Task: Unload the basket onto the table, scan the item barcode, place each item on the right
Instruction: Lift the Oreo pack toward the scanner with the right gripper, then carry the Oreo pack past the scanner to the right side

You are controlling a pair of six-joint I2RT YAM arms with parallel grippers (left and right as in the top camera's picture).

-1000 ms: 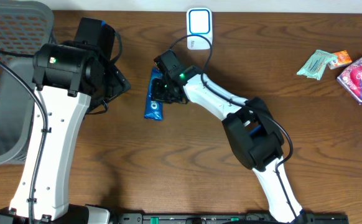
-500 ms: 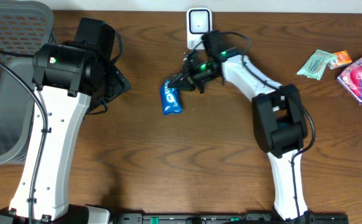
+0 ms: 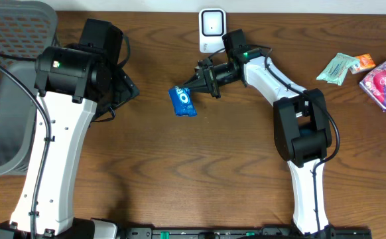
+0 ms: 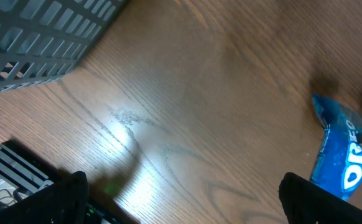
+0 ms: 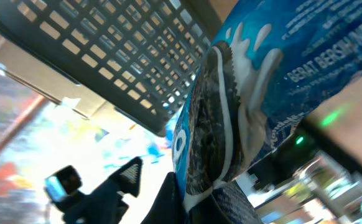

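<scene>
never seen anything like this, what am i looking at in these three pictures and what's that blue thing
These are two robot arms at a wooden table. The wide picture looks down from above; the other two come from cameras on each arm's wrist. The right gripper is shut on a blue Oreo packet, near a white scanner. The left gripper is open and holds nothing. A grey basket sits on the left, and three small snack packets lie far right.
</scene>
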